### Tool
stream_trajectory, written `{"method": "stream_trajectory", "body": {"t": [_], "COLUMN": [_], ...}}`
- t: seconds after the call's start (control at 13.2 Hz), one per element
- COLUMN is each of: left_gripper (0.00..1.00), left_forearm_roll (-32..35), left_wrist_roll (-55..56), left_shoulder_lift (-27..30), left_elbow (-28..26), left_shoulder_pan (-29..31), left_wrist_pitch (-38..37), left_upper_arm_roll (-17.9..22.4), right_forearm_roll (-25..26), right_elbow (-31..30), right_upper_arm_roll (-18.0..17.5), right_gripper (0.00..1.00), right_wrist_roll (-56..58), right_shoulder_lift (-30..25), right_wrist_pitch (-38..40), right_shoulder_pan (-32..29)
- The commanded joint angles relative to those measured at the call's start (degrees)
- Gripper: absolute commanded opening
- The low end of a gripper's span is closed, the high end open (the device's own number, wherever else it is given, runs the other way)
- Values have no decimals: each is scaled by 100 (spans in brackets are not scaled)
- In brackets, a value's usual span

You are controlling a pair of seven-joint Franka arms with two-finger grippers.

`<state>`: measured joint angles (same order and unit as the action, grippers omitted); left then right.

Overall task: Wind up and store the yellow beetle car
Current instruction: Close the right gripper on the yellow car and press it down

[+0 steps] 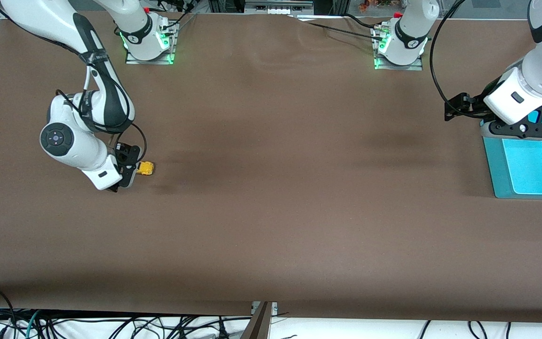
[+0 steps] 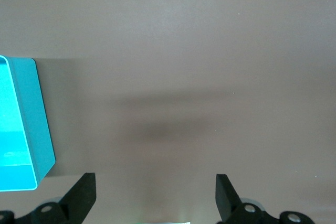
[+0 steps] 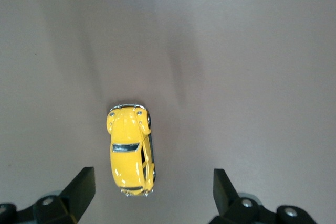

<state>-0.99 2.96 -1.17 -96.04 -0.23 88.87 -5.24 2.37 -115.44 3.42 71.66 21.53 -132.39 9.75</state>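
The right gripper [image 3: 149, 195] hangs spread over the yellow beetle car [image 3: 130, 150] near the right arm's table end; the car sits off-centre, so closing may nudge it away; the left gripper [image 2: 155, 198] waits spread beside the teal bin [image 1: 530, 165].

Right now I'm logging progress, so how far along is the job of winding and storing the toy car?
Barely begun. The yellow car sits on the table, ungripped. In hand: the right gripper hangs open over it, the car closer to one finger. Still left: grasping, winding, and putting it away, probably in the empty blue bin at the left arm's end, where the left gripper waits open.
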Motion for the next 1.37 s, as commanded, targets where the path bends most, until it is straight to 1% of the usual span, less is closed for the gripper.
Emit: {"method": "stream_trajectory", "body": {"t": [0.0,0.23,0.46,0.61,1.06,1.14,1.21,1.29], "left_gripper": [100,100,100,100,100,100,100,100], "left_forearm_roll": [-86,-86,-86,-86,-120,-138,-156,-156], "left_wrist_roll": [-6,-6,-15,-15,-15,-15,-15,-24], "left_shoulder_lift": [-58,-58,-58,-58,-58,-58,-58,-58], "left_elbow": [156,156,156,156,147,155,156,156], "left_shoulder_pan": [6,6,6,6,14,32,49,58], "left_wrist_pitch": [-134,-142,-169,-169,-186,-204,-204,-204], "left_upper_arm_roll": [6,6,6,14,14,14,14,14], "right_forearm_roll": [-17,-17,-17,-17,-26,-35,-52,-52], "right_elbow": [-531,-918,-1200,-1270,-1393,-1428,-1472,-1508], "right_upper_arm_roll": [-17,-17,-17,-17,-17,-17,-17,-17], "right_gripper": [99,99,99,99,99,97,90,80], "right_wrist_roll": [461,778,901,1024,1359,1359,1359,1359], "right_shoulder_lift": [-175,-175,-175,-175,-202,-202,-202,-219], "right_wrist_pitch": [-619,-1226,-1675,-1782,-1834,-1878,-1940,-1975], "right_shoulder_pan": [-17,-25,-25,-25,-280,-306,-307,-307]}}
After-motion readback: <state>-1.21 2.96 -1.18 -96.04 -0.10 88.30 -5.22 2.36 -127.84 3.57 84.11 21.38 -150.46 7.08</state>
